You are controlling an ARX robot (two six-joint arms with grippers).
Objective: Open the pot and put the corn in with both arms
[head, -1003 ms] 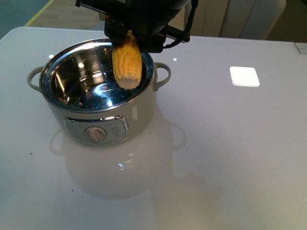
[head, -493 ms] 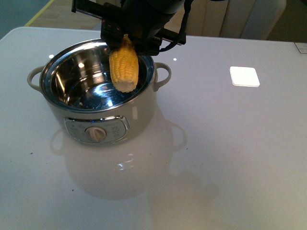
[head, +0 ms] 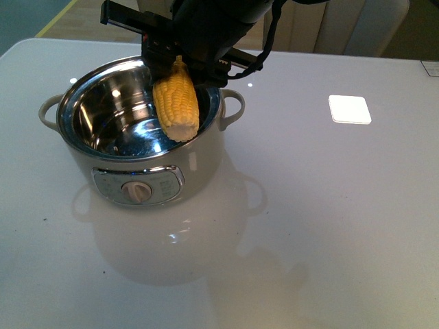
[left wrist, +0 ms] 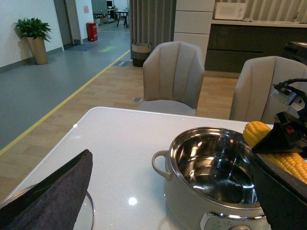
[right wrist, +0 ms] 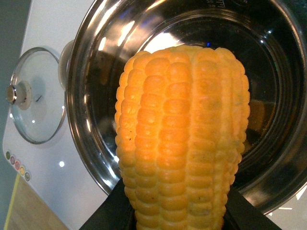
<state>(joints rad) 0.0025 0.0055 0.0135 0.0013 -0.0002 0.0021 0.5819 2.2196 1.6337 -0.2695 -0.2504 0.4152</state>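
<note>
Lower than before, corn (head: pixel 176 103) over pot (head: pixel 200 159)

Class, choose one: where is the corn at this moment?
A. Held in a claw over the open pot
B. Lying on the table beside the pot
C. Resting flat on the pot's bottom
A: the right claw grips the corn by its upper end, hanging it over the mouth of the lidless pot.

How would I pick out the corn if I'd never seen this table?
Start at the white table and find the cream pot with the shiny steel inside. Over its open mouth, the right arm's black fingers hold the corn by its top end. It is the only yellow thing there.
</note>
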